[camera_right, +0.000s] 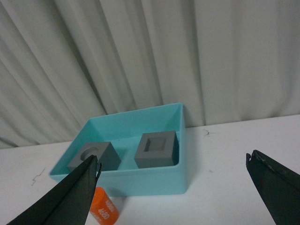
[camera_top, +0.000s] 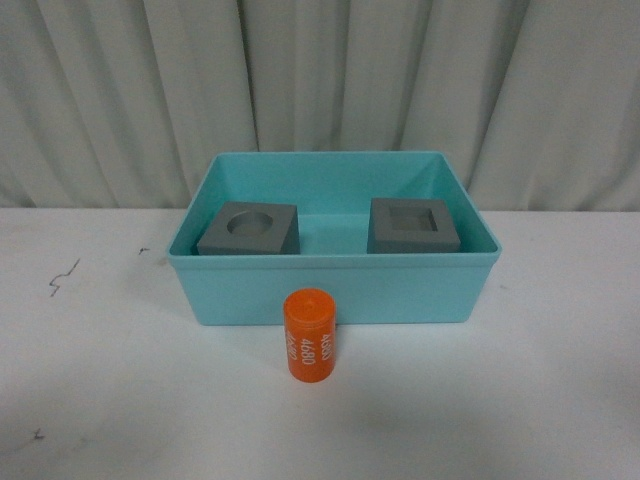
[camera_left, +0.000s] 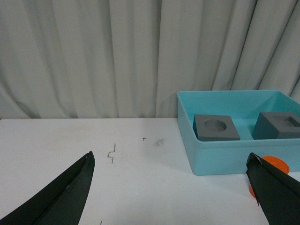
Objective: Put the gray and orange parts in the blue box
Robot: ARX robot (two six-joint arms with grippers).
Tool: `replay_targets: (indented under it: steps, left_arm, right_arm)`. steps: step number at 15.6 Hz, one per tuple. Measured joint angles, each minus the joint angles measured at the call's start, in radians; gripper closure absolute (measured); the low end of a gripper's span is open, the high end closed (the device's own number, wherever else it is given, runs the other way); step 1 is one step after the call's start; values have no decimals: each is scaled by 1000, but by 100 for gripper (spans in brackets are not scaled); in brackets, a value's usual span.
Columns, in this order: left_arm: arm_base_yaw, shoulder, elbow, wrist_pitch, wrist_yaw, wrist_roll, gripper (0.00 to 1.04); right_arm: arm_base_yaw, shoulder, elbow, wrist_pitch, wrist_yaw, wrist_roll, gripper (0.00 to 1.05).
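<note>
Neither arm shows in the front view. The box's [camera_top: 400,290] front wall cuts off the lower half of both cubes: the round-hole cube [camera_top: 250,230] sits inside on the left, the square-hole cube [camera_top: 412,226] on the right, well apart. The orange cylinder [camera_top: 309,335] stands upright on the worktop [camera_top: 100,380] just in front of that wall; can't tell if they touch. In both wrist views a dark finger hides part of the cylinder. The left pincer [camera_left: 169,157] and right pincer [camera_right: 173,157] are both spread wide, holding nothing. A pale curtain [camera_top: 120,100] hangs behind, and there are a few scuffs [camera_top: 63,277] off to the left.
</note>
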Motion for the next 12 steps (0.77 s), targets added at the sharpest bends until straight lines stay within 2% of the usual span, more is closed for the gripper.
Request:
replay_targets:
  steps: [1,3,8,12]
  left_arm:
    - [0,0,0,0,0,0,7]
    - [0,0,0,0,0,0,7]
    - [0,0,0,0,0,0,7]
    - [0,0,0,0,0,0,7]
  right_arm:
    - [45,180,70,88,18,24,6]
    - [103,484,233,89,62,31,6]
    - [227,979,669,-166,90,3,6]
    - [332,1155,844,-339,55,-24,6]
